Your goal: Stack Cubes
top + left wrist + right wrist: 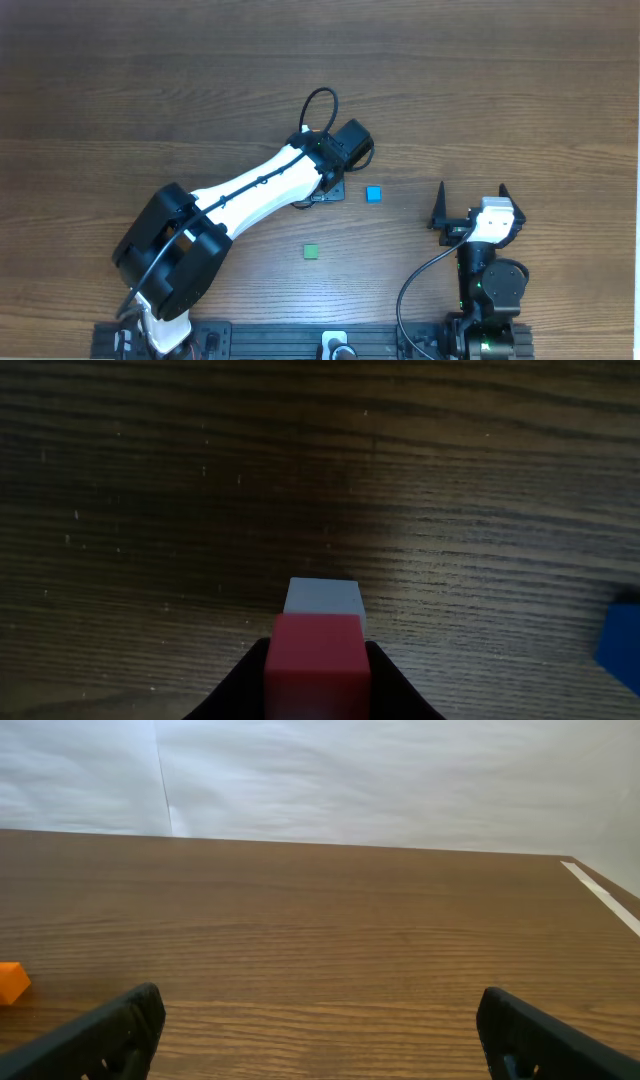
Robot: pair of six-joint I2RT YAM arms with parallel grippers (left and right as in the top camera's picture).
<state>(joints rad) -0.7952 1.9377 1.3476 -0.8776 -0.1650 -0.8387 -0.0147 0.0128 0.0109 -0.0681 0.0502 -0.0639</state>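
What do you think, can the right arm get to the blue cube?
Probably yes. The right end effector is open and empty, and only bare table lies between it and the blue cube.

Wooden table (120,80) (blue cube (373,193), green cube (311,252))

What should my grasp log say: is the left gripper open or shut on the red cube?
Shut: the left gripper has the red cube wedged between its two dark fingers, both touching its sides.

Bright even light, soft shadows
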